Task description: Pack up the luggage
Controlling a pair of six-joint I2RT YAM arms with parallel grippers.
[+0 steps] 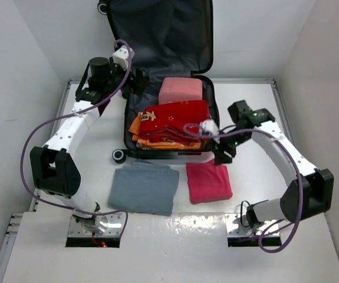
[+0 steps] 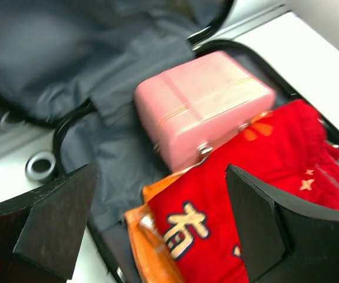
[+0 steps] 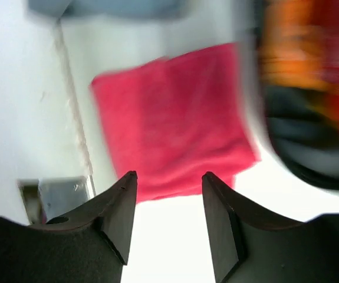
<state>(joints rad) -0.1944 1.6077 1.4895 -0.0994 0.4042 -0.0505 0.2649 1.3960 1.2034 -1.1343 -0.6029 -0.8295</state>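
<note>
The luggage lies open, its lid propped up at the back and its dark grey lining showing. Inside are a pink case, a red cloth with printed characters, and an orange cloth under it. My left gripper hovers open over the luggage's back left corner, holding nothing. My right gripper is open and empty off the luggage's front right corner, just short of a folded red towel on the table.
A folded grey cloth lies on the table in front of the luggage, left of the red towel. A luggage wheel sticks out at the front left. White walls close in the table on both sides.
</note>
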